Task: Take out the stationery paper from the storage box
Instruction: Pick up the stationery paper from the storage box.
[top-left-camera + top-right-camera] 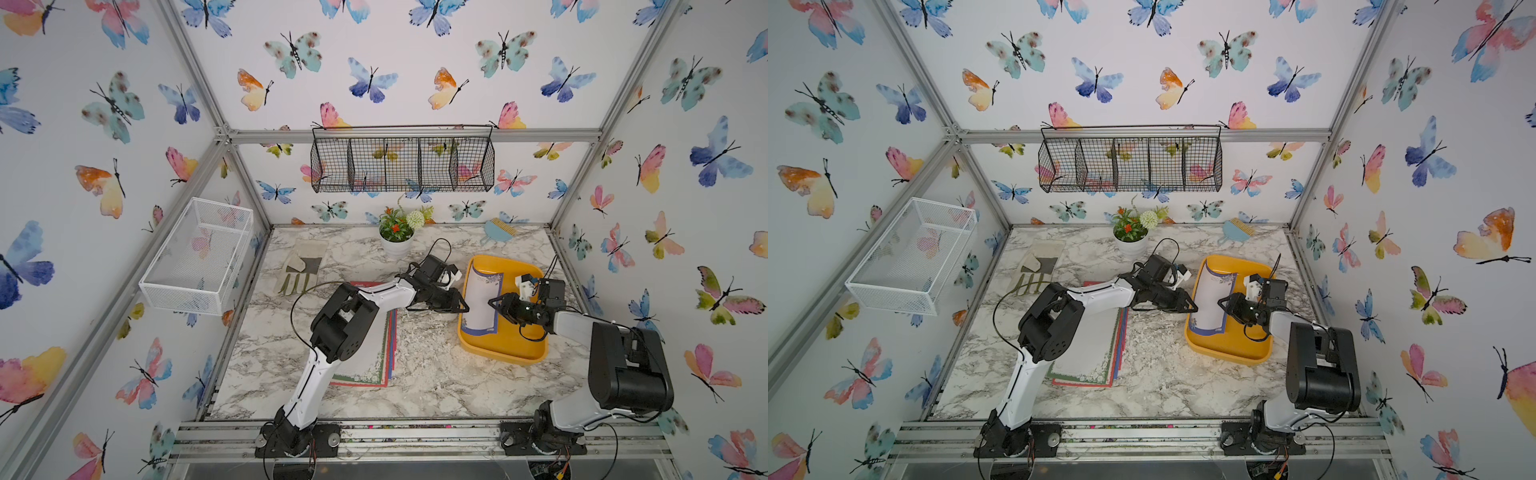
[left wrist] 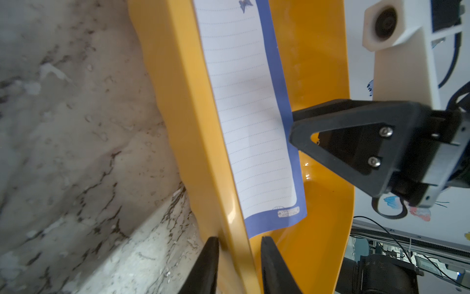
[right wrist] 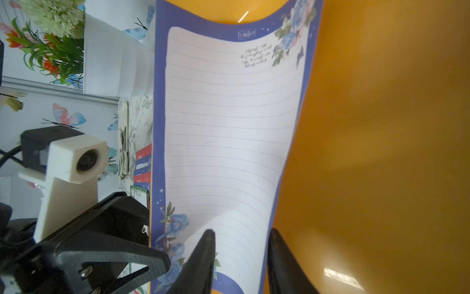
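Found stacked sheets (image 1: 370,357) on the worktop (image 1: 415,386) at left. Saw left gripper (image 1: 463,306) with fingers parted, astride the left wall of the storage box (image 1: 519,347). Noted blue-bordered stationery paper (image 1: 482,303) inside, curled up off the floor. Caught right gripper (image 1: 493,301) with fingers parted, astride the paper's raised right edge.

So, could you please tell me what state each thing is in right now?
blue-bordered sheet: in the storage box, bowed upward.
left gripper: straddling the box's wall; jaws parted.
right gripper: open, jaws either side of the sheet's edge.
stack of sheets: flat on the table, outside the box.
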